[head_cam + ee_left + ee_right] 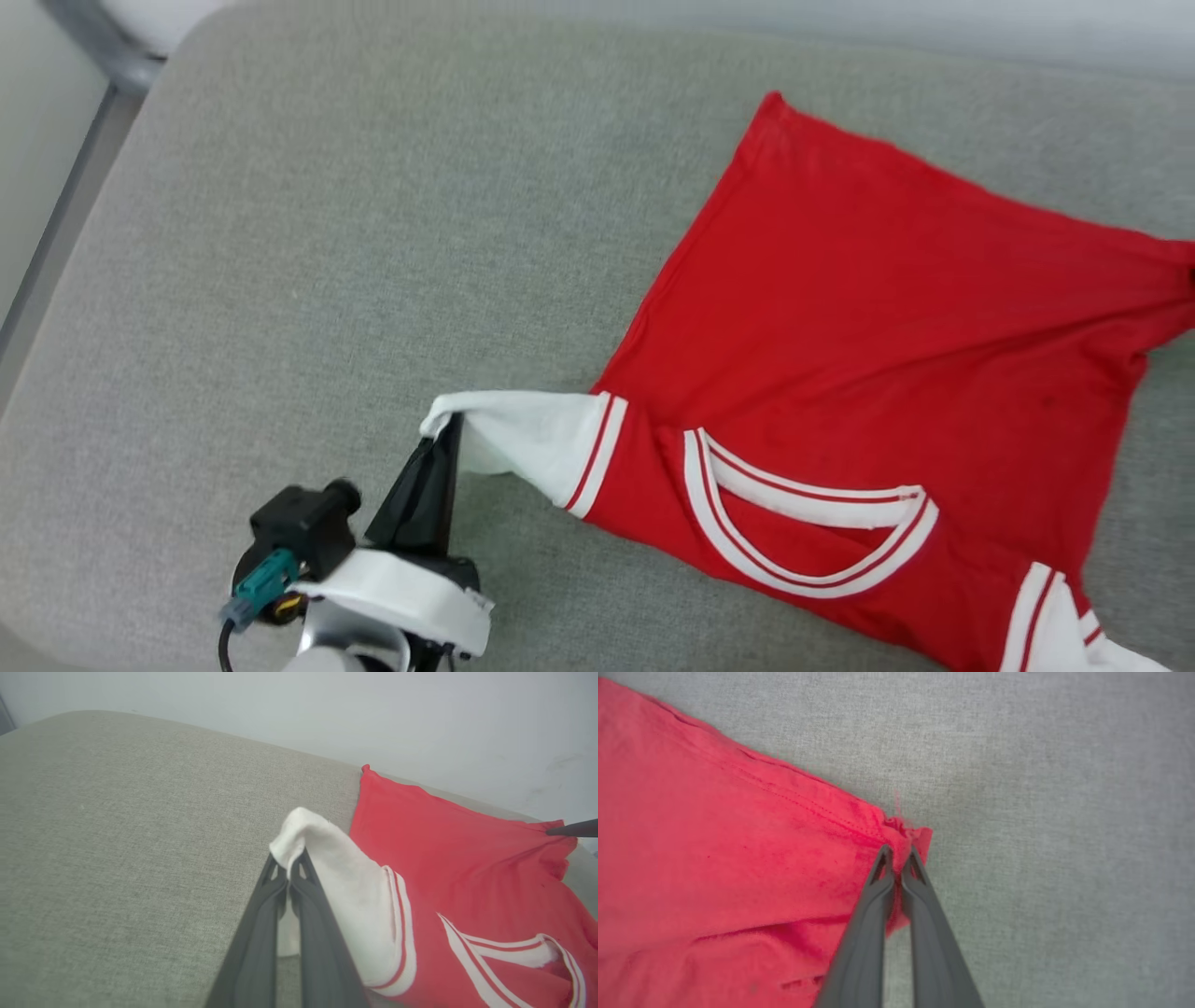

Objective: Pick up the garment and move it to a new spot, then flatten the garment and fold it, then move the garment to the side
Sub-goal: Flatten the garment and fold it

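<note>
The garment (868, 317) is a red jersey T-shirt with white sleeves and a striped neck, spread on the grey cushion at the right. My left gripper (453, 422) is shut on the end of its white sleeve (336, 868), which drapes over the fingertips (292, 858) in the left wrist view. In the right wrist view my right gripper (897, 851) is shut on a bunched red corner of the hem (906, 833). That corner reaches the head view's right edge, with taut creases running to it. One dark finger of the other arm (572, 829) touches the far red corner.
A grey fabric cushion (308, 243) carries everything; its left half is bare. The cushion's rounded edge, a pale floor and a dark frame bar (89, 56) lie at the upper left. A pale wall (327, 709) stands behind the cushion.
</note>
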Controlling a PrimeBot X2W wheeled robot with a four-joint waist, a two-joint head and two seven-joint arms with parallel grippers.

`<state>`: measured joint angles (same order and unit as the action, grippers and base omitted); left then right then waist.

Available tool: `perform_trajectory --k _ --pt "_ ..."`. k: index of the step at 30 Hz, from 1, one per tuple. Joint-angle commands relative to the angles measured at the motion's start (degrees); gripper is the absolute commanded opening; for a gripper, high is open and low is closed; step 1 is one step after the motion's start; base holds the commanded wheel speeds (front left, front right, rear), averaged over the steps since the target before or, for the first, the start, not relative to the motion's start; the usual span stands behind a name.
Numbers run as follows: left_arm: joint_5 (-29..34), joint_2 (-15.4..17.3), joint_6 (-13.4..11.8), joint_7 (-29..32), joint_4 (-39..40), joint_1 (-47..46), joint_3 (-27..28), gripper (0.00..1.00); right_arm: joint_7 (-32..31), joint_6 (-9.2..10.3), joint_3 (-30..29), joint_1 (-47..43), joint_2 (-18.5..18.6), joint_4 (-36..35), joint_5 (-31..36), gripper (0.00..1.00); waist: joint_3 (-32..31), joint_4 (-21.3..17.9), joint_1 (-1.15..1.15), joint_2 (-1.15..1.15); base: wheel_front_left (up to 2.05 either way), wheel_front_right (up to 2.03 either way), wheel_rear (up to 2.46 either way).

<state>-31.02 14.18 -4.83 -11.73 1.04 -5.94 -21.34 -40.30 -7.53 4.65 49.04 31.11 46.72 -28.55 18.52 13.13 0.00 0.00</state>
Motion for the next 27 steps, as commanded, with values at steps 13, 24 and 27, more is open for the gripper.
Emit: perform_trajectory --k 13,24,27 --pt "-2.2 4.8 -5.8 6.5 0.5 10.1 3.1 0.0 4.8 0.07 -5.3 -32.3 -0.3 -20.0 -3.7 0.0 -15.9 -12.0 0.0 0.0 0.0 0.0 0.0" --pt "-4.2 6.4 -6.3 7.6 -0.8 13.3 4.8 0.0 3.5 0.06 -18.0 -58.4 -13.7 -35.9 1.0 0.0 -17.9 -15.2 0.0 0.0 0.0 0.0 0.0" --pt "-4.5 6.3 -6.5 7.4 -1.1 13.1 4.9 0.0 3.8 0.06 -20.1 -62.3 -18.5 -39.2 2.1 0.0 -17.8 -15.4 0.0 0.0 0.0 0.0 0.0"
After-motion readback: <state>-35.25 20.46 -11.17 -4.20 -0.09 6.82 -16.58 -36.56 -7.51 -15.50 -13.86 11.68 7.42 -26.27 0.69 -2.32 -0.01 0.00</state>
